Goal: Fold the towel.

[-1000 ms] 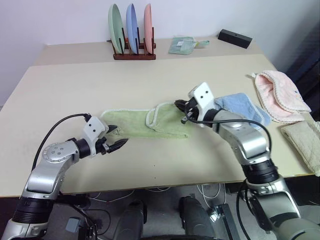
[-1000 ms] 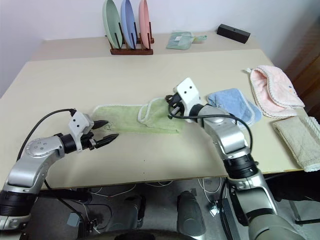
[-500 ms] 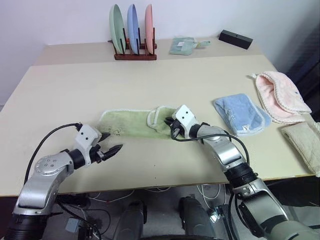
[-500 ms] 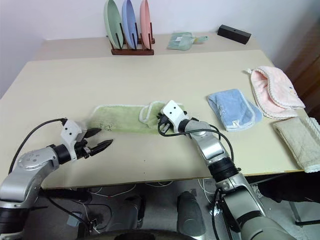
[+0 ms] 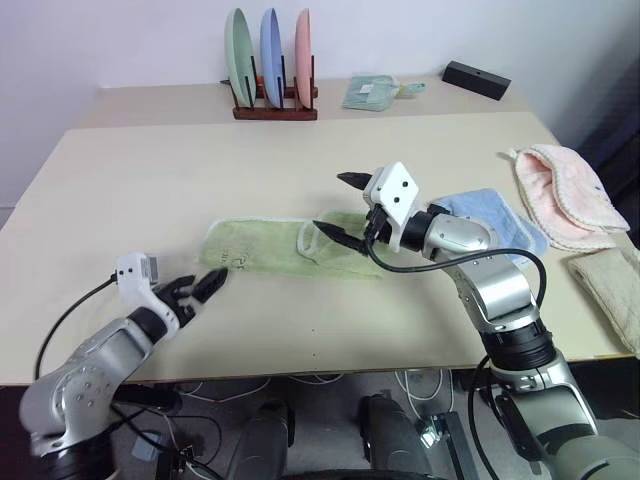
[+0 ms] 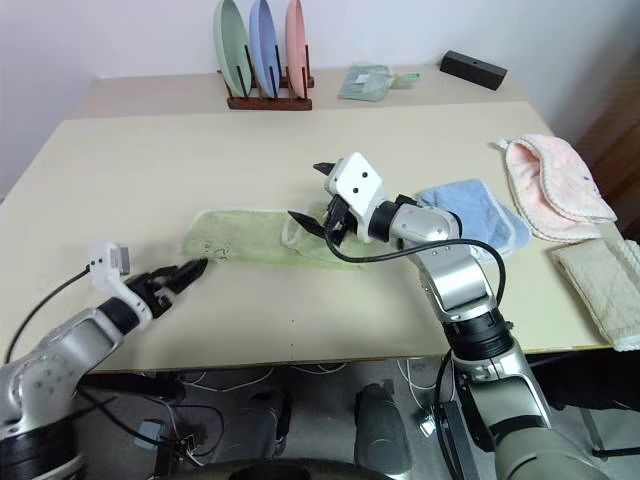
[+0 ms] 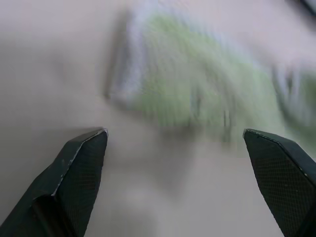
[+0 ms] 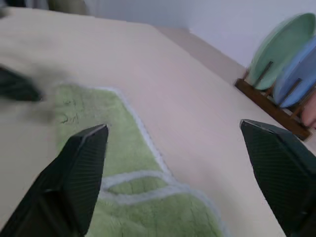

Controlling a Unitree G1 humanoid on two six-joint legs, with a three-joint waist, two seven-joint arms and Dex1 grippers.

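Towel (image 5: 290, 249) lies flat on the beige surface (image 5: 150, 180), between the two arms, and no end effector has hold of it. Right end effector (image 5: 338, 205) hangs well above the towel's right part with its two black fingers spread wide and nothing between them; the right wrist view looks down past these fingers onto the green cloth and its white edging. Left end effector (image 5: 203, 287) is low over the surface, just beside the towel's left end, also wide open and empty; its wrist view is blurred, so I cannot say if a fingertip touches the cloth. On the right part of the towel one flap is turned over onto the rest, as the curved white edging shows, so I judge that a fold is made there. The left part, with the small dark print, is already doubled lengthwise. I think the task is perhaps half done: this left end should be brought over, and the towel made neat.
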